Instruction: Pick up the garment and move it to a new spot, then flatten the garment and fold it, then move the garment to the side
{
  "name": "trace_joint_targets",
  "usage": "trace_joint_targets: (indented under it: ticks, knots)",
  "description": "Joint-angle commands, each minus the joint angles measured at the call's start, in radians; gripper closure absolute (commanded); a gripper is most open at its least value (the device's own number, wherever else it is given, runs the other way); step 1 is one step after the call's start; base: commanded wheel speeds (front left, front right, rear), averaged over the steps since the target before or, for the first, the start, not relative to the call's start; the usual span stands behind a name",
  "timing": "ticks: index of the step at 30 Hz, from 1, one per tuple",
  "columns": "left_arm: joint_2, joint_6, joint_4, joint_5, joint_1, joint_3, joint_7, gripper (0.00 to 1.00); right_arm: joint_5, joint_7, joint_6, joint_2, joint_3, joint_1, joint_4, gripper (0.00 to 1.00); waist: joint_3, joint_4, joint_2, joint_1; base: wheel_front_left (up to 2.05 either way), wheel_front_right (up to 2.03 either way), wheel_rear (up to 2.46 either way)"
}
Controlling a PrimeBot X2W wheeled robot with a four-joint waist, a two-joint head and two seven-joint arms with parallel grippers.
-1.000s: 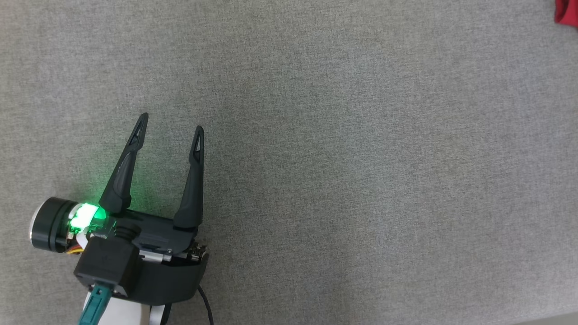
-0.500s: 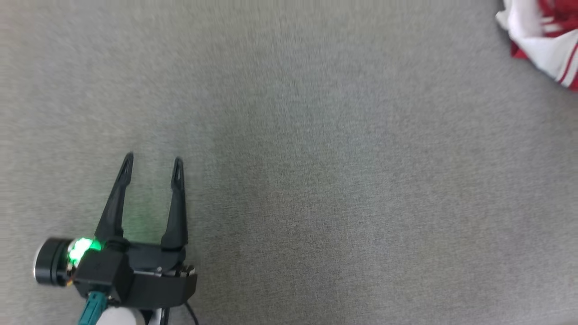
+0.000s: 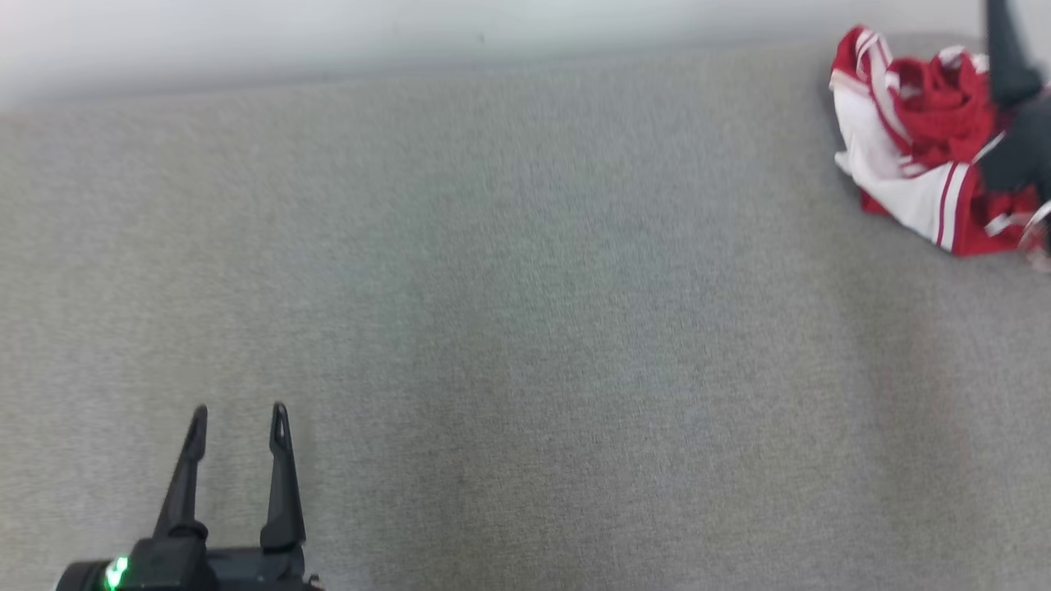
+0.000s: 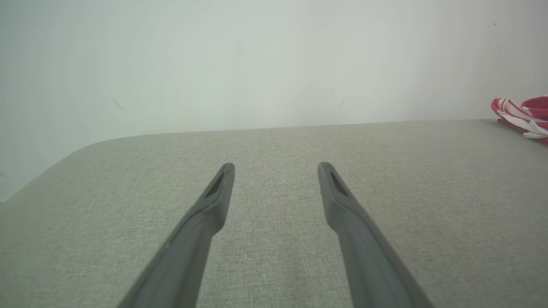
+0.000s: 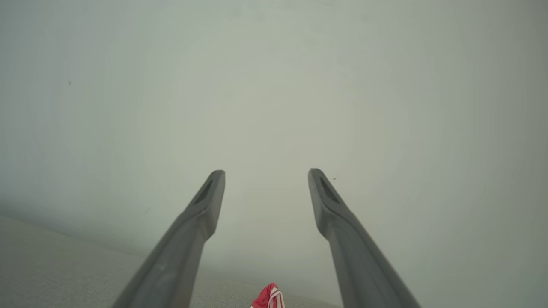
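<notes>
The garment [image 3: 903,164], a crumpled red and white striped piece, lies at the far right back of the grey fabric surface [image 3: 525,328]. A dark finger [image 3: 1003,66] of my right arm stands over the garment's right part at the head view's edge. In the right wrist view my right gripper [image 5: 265,173] is open and empty, aimed at the pale wall, with a tip of the garment [image 5: 267,299] just below it. My left gripper [image 3: 239,408] is open at the lower left, far from the garment. The left wrist view has my left gripper [image 4: 276,164] empty and the garment [image 4: 520,115] at the far right.
A pale wall [image 3: 328,33] runs along the back edge of the surface. The surface's left corner is rounded [image 4: 85,147]. Bare grey fabric stretches between my left gripper and the garment.
The head camera has tilted up: the wall and more of the garment have come into view, with a right finger over it. My left gripper now shows lower and stays open.
</notes>
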Motion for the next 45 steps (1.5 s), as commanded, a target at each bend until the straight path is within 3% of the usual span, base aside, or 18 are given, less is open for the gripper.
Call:
trace_joint_targets:
  ticks: [1,14,21,32,45]
  knots:
    - [-0.004,-0.001,0.009,-0.010,0.023,0.002,-0.003,0.00,-0.018,-0.004,-0.003,0.024,-0.030,0.055,-0.027,0.00,-0.088,0.032,0.0002,0.0002,0.00,0.00,0.00]
    - [-0.012,-0.002,0.072,-0.011,0.090,0.007,-0.003,0.00,-0.157,-0.004,-0.003,0.302,-0.341,0.594,-0.363,0.00,-0.193,0.068,0.0002,0.0002,0.00,0.00,0.00]
    - [-0.013,-0.012,0.109,-0.009,0.090,-0.003,-0.003,0.00,-0.199,-0.004,-0.003,0.426,-0.384,0.778,-0.447,0.00,-0.218,0.077,0.0002,0.0002,0.00,0.00,0.00]
    - [-0.013,0.000,0.152,-0.016,0.098,-0.022,-0.003,0.00,-0.224,-0.004,-0.003,0.543,-0.384,0.985,-0.504,0.00,-0.245,0.110,0.0002,0.0002,0.00,0.00,0.00]
    - [-0.013,0.003,0.180,-0.022,0.105,-0.026,-0.003,0.00,-0.257,-0.004,-0.003,0.575,-0.372,1.043,-0.486,0.00,-0.244,0.127,0.0002,0.0002,0.00,0.00,0.00]
